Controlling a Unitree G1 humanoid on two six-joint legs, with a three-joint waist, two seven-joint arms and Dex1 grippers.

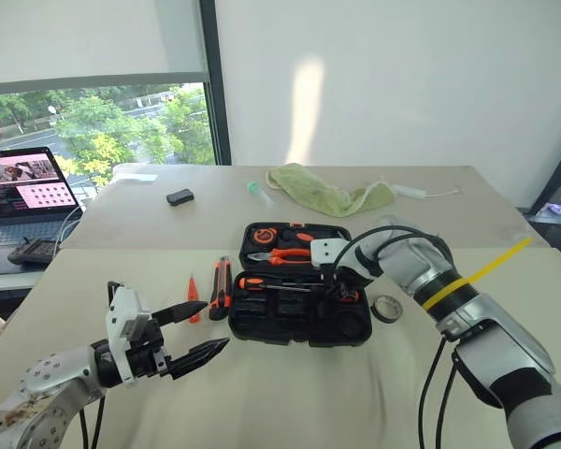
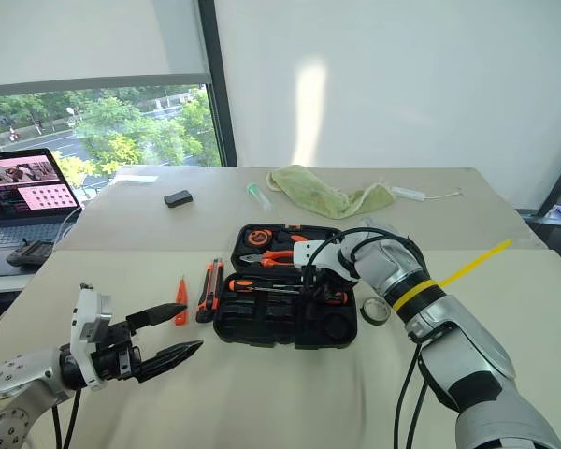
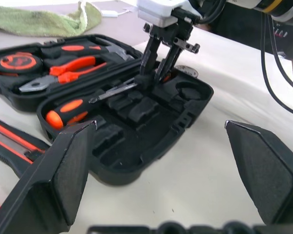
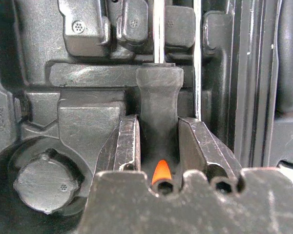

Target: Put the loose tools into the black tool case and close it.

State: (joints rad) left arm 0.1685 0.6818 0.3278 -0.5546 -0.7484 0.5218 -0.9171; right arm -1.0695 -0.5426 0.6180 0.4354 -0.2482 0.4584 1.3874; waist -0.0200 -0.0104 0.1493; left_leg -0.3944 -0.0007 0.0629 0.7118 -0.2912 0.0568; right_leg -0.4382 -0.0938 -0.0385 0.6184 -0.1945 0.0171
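Here, screwdriver (image 4: 158,105) handle between right hand (image 4: 158,146) fingers, inside tool case (image 1: 299,323)

I seem to be in an office or lab room set up for testing, though little of it is visible. My work surface is a pair of plain tables (image 1: 262,393) covered in beige cloth, pushed against a bare white wall (image 1: 402,84). Beside them, an open laptop (image 1: 23,201) sits on a desk under a large window (image 1: 103,126) with a roller blind, looking out on trees and a road.
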